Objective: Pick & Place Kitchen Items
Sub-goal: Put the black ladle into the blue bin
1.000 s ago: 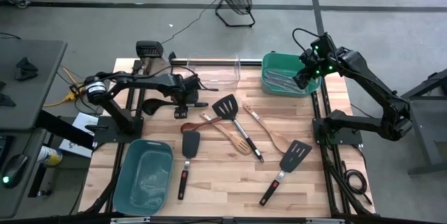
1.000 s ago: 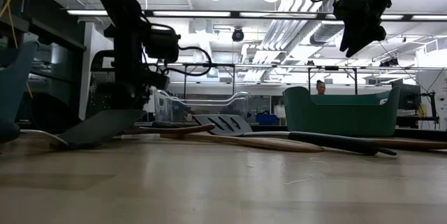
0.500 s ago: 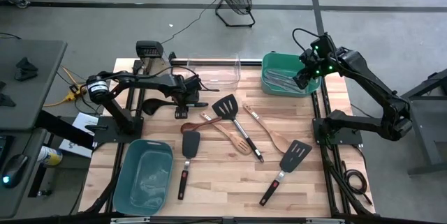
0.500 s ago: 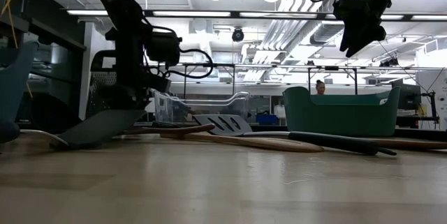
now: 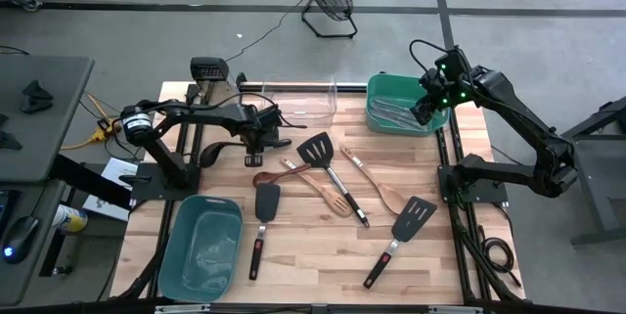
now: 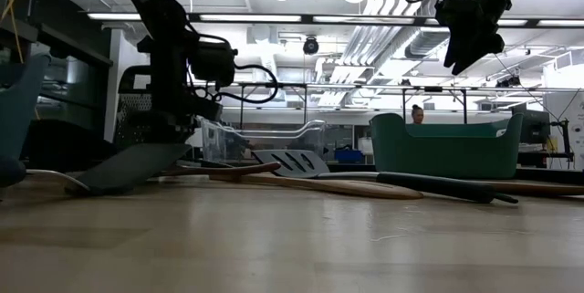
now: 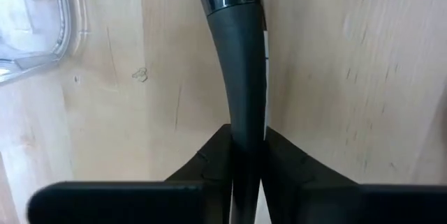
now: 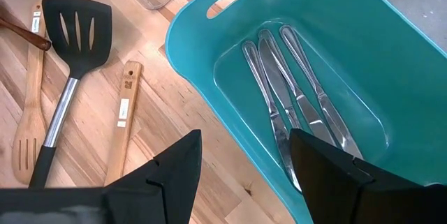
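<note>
My left gripper [image 5: 256,145] was low over the light wooden table [image 5: 450,265], near its far left part, and its two dark fingers [image 7: 209,158] were closed tight on the black handle of the black ladle [image 7: 234,70]. In the left wrist view the handle ran straight between the fingers and touched both of them. In the high view the bowl of the ladle lay to the left of my gripper, close to the base of the left arm. The corner of the clear plastic bin [image 5: 298,100] was just beside this place.

My right gripper [image 5: 427,109] hung in the air above the green plastic tub [image 8: 349,56] at the far right corner of the table. Its fingers [image 8: 174,165] stood moderately apart and held nothing. Inside this tub lay four silvery metal pieces [image 8: 293,112] (they looked like table knives), side by side.

The other items lay in the middle of the table: a black slotted turner with a metal neck [image 5: 318,150], a brown wooden slotted spatula [image 5: 328,195], a wooden spoon [image 5: 377,185], a black turner with a red-trimmed handle [image 5: 262,218] and another black turner [image 5: 406,224] nearer the front right. A teal plastic tub [image 5: 203,246] stood at the front left.
</note>
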